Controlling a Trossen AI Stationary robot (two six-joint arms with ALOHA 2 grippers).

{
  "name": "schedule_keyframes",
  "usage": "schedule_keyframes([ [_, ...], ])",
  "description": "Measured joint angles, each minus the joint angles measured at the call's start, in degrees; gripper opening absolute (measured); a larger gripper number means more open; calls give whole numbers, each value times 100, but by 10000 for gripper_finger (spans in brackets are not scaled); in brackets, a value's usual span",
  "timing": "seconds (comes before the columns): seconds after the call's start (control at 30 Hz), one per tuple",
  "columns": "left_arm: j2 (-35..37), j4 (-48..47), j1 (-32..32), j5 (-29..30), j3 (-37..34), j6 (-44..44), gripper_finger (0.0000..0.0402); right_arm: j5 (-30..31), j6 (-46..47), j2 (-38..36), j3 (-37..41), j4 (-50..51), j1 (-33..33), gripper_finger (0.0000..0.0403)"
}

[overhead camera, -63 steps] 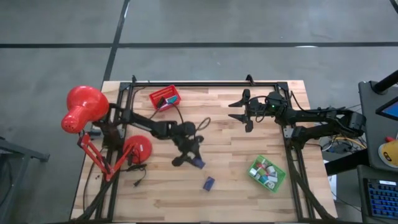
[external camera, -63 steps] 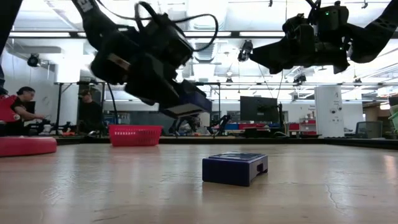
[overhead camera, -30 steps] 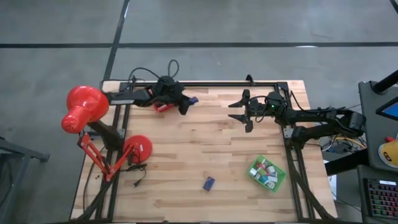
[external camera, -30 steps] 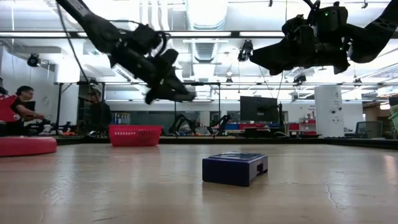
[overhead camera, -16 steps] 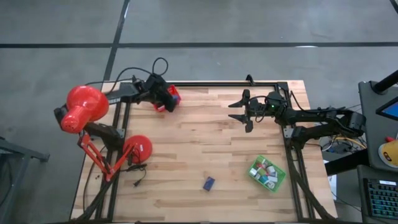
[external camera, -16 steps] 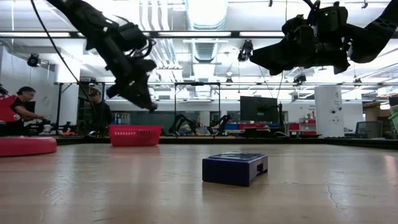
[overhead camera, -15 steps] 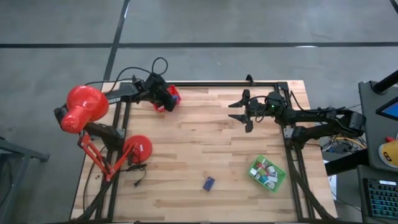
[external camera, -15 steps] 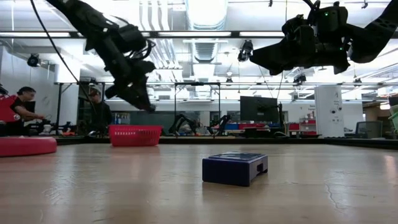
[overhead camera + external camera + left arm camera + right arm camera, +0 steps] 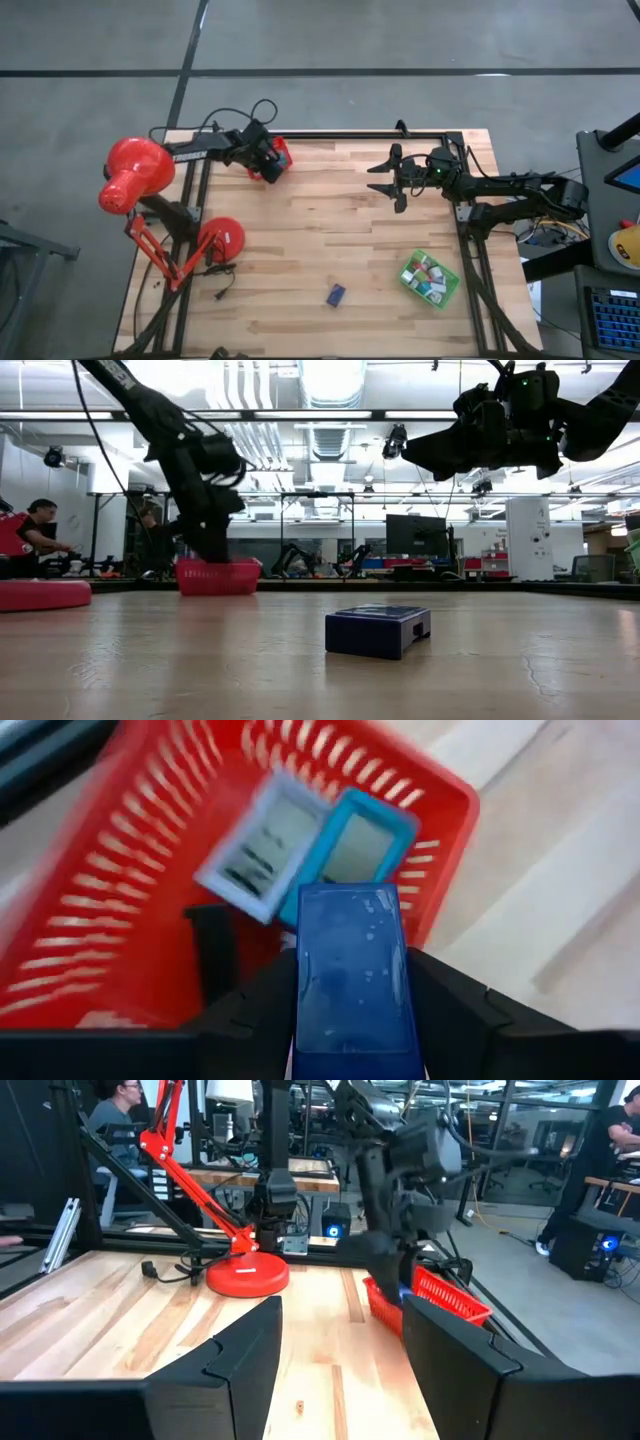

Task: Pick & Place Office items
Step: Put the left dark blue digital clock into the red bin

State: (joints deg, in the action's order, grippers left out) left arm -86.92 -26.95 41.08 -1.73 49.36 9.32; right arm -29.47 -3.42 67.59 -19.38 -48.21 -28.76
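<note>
my left pincer (image 9: 270,166) hung over the red tray (image 9: 282,153) at the table's (image 9: 320,240) far left corner, clamped on a navy block (image 9: 354,967) that stuck out between its fingers (image 9: 262,1008). directly below that block, inside the red tray (image 9: 120,870), lay a white-framed piece (image 9: 262,844) and a teal-framed piece (image 9: 358,842), side by side and touching. in the low view my left pincer (image 9: 212,540) reached down to the tray's (image 9: 217,576) rim. my right pincer (image 9: 385,178) hovered above the table's far right part, fingers spread apart, gripping nothing. a second navy block (image 9: 335,294) lay flat on the table well apart from both pincers, near the front edge; the low view showed it (image 9: 378,629) alone on bare wood. the green tray (image 9: 430,279) sat in front of my right pincer, holding several small white, green and pink pieces.
</note>
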Motion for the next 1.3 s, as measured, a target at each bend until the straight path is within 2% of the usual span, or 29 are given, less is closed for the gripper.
schedule_keyframes([
  [0.23,-341,45,231,5,0,-13,170,-2,0,0,0,0,1,203],
  [0.63,-304,126,275,-18,0,-278,173,-1,0,0,0,-2,0,203],
  [1.07,-301,192,402,-212,0,-313,232,-1,0,0,0,-1,0,203],
  [1.3,-298,186,402,-212,45,-314,240,0,0,0,0,-1,1,203],
])
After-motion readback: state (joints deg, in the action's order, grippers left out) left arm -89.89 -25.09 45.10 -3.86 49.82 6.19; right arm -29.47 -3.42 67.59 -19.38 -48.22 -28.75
